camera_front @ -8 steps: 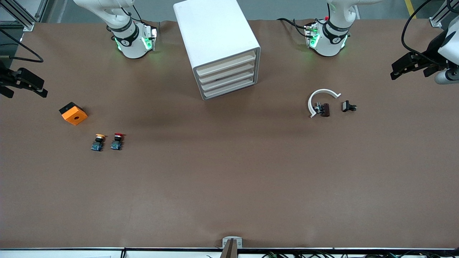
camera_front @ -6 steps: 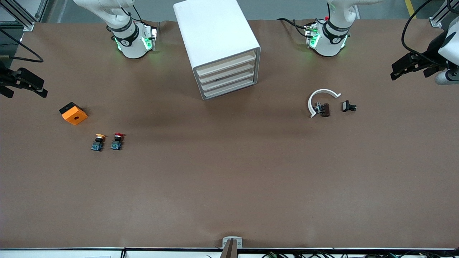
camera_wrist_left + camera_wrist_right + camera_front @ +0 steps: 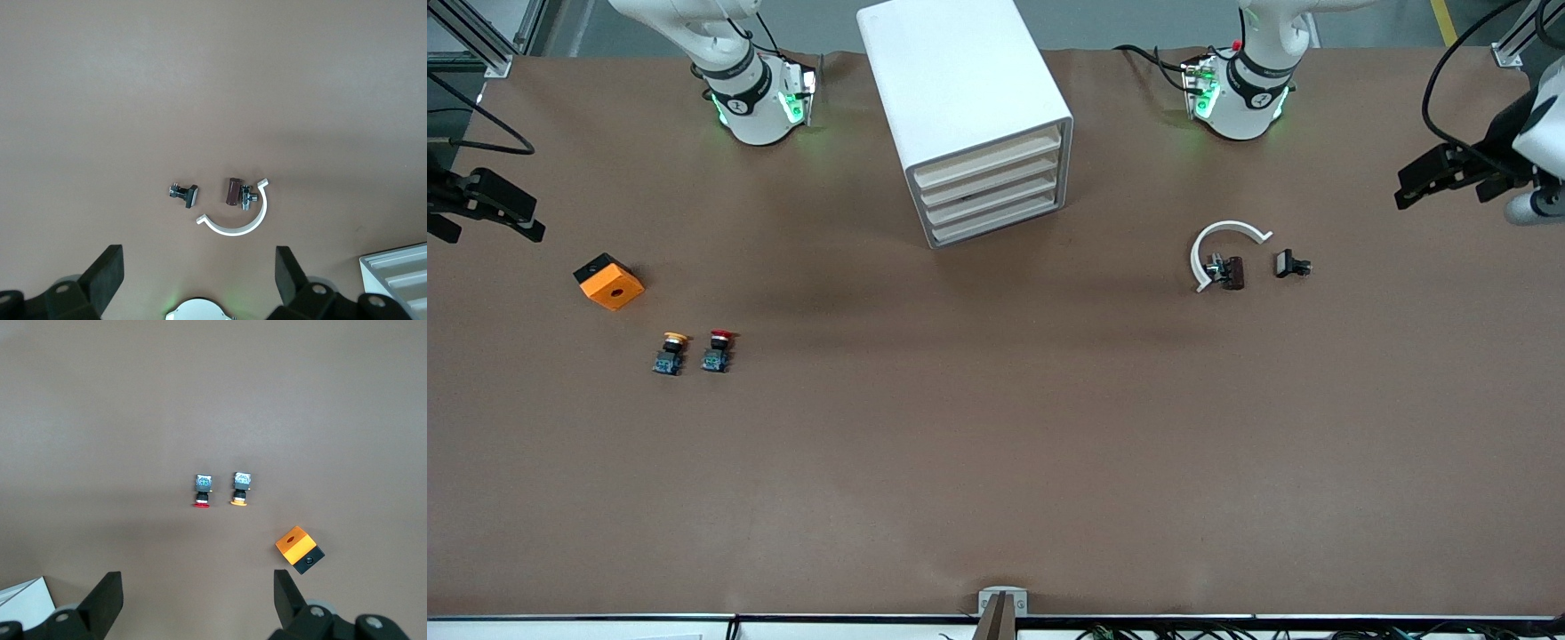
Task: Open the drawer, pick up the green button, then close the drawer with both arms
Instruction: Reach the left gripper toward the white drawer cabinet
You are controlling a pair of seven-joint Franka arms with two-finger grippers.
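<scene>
- Drawers: all four in the white cabinet (image 3: pixel 969 116) sit shut, so the drawer (image 3: pixel 996 191) to open is untouched; opening, taking and closing all remain.
- Green button: not visible anywhere, presumably inside the cabinet.
- Left gripper (image 3: pixel 1432 173) hangs over its end of the table, fingers spread, holding nothing.
- Right gripper (image 3: pixel 494 213) waits over its end of the table, also spread and holding nothing.
- Yellow button (image 3: pixel 670 353), red button (image 3: pixel 717 350), orange box (image 3: pixel 608 281), white curved clip (image 3: pixel 1221 249) and small black part (image 3: pixel 1290 264) lie apart from the cabinet; nothing blocks its front.
</scene>
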